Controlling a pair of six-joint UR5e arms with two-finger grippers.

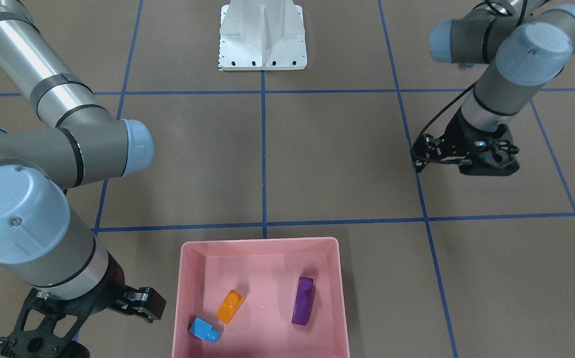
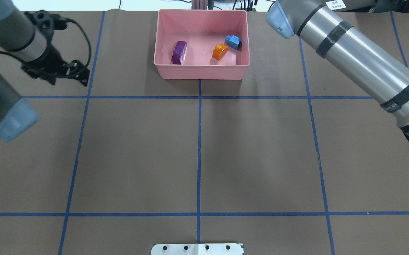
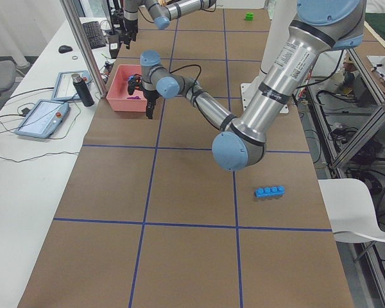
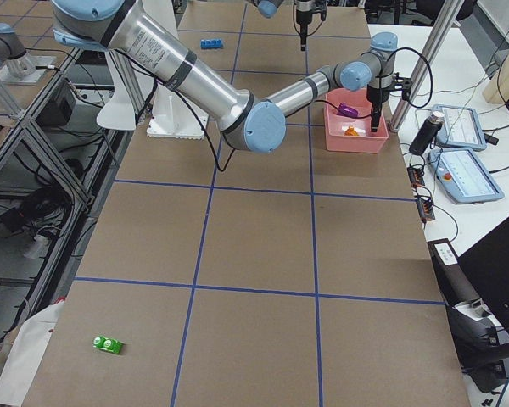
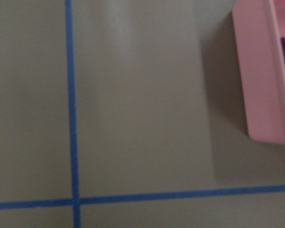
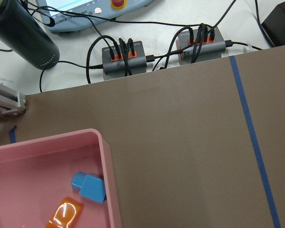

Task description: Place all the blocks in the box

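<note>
Long blue brick point(image 3: 269, 191): lying on the bare desk point(image 2: 137, 159) at the left end, near side, well apart from the box; not yet fetched.
Green brick point(image 4: 108, 343): lying at the right end of the desk, near side, equally well apart from the box; not yet fetched.
Left gripper point(image 3: 149, 112): hanging over the desk just left of the box, outside it; nothing seen in it; the fingers stand wide apart.
Right gripper point(image 4: 374, 119): hanging just right of the box, outside its wall; nothing seen in it; fingers too hidden to judge whether they stand apart or together.
Box point(image 2: 201, 72): sitting at the far edge, about mid-desk, between the two grippers.
Purple brick point(image 2: 179, 52): inside, left part of the floor.
Orange brick point(image 2: 220, 51): inside, right of centre.
Light-blue brick point(image 2: 233, 41): inside, far right corner, just beside the orange one.
Done: three of five bricks in.
Left: two, by this reading a little past halfway; probably a long reach back toward each desk end.
</note>
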